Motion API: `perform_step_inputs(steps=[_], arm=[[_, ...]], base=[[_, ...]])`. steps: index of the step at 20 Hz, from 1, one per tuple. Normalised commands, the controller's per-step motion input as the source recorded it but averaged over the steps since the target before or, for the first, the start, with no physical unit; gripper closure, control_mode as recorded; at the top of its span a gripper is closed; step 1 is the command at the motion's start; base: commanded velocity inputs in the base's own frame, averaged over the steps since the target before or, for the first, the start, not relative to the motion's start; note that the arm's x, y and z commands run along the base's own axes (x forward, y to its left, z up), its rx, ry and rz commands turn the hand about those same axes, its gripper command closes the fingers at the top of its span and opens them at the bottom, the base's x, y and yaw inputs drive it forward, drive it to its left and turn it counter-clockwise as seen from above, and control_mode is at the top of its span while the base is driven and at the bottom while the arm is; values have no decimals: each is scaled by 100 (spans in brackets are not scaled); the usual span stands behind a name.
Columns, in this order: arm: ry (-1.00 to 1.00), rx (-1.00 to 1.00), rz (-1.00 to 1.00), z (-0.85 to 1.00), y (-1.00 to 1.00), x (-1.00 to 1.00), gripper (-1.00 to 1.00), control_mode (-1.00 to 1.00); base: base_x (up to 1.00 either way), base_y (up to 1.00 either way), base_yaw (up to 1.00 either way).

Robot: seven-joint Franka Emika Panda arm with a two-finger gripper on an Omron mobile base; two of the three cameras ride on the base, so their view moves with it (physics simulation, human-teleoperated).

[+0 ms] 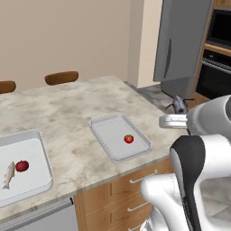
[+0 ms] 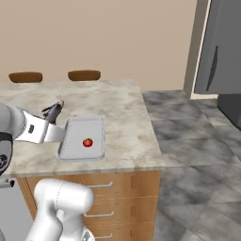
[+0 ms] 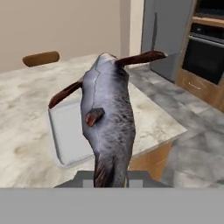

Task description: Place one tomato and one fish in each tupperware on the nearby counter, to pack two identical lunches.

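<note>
My gripper (image 1: 177, 113) is shut on a grey fish (image 3: 107, 118) with reddish fins, held in the air on the near side of the right tupperware (image 1: 108, 131). That shallow grey tupperware holds one red tomato (image 1: 129, 139). In the hand view the fish stands upright in front of this tupperware (image 3: 65, 135) and covers my fingertips. From the right base view the fish (image 2: 53, 112) hangs by the tupperware's (image 2: 94, 124) left edge, with the tomato (image 2: 87, 142) inside. The left tupperware (image 1: 38, 149) holds a pale fish (image 1: 9, 175) and a tomato (image 1: 21, 166).
Both tupperwares rest on the marbled counter (image 1: 67, 108), which has wooden drawers (image 1: 135, 185) below. Two brown chair backs (image 1: 61, 77) stand behind its far edge. A grey fridge (image 1: 180, 40) and dark ovens (image 1: 216, 54) line the right wall.
</note>
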Motion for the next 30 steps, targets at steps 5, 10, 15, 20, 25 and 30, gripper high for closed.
perform_step_inputs(steps=[5, 10, 15, 20, 25, 30], arm=[[20, 13, 24, -73, 21, -4, 100, -100], [18, 13, 33, -54, 45, 24, 100, -100], [6, 3, 7, -28, 24, 69, 100, -100], [0, -11, -23, -45, 30, 47, 100, -100], [10, -5, -10, -33, 0, 61, 100, -100], [14, 0, 0, -61, 3, 62, 100, -100]], base=[[0, 0, 0], [0, 0, 0], [0, 0, 0], [0, 0, 0], [0, 0, 0], [0, 0, 0]])
